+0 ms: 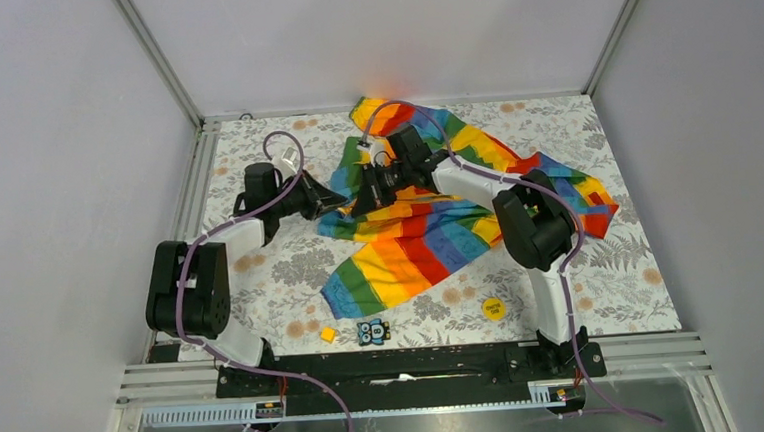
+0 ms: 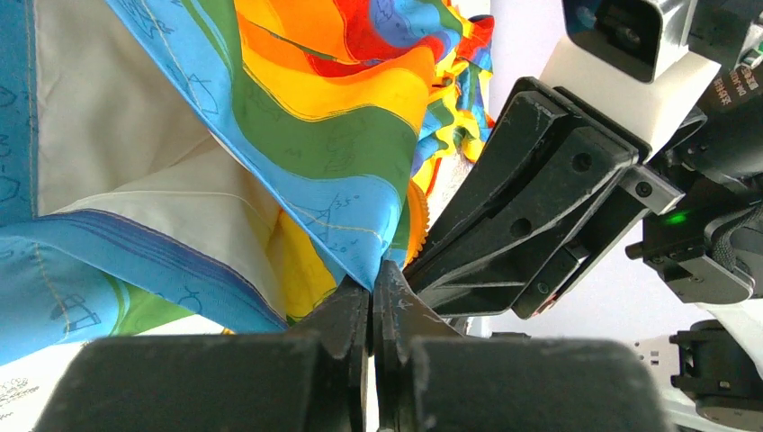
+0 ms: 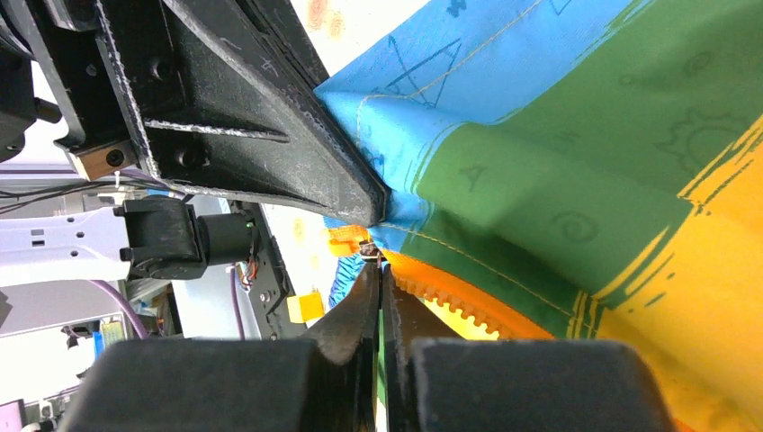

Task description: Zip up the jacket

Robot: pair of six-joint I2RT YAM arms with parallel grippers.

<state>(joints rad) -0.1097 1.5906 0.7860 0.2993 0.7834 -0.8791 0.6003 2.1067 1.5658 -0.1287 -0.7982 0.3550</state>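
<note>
a: why do both grippers meet at one edge of the jacket [image 1: 420, 249]?
b: the left gripper [image 2: 372, 279] is clamped tight on its blue hem [image 2: 351, 229], probably to hold the cloth taut. touching it, the right gripper [image 3: 378, 270] is closed at the orange zipper strip [image 3: 468, 310], seemingly pinching the pull.
a: and around the jacket?
b: it lies crumpled on a floral table cover [image 1: 621, 261]. there's a yellow disc [image 1: 492, 308] near its front edge and grey walls [image 1: 53, 146] behind and beside it.

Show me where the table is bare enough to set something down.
Free on the table: the far right corner beyond the jacket; the near right strip past the yellow disc; the patch between left arm and jacket hem. Crowded: the middle, where left pincer and right pincer meet on the fabric.
</note>
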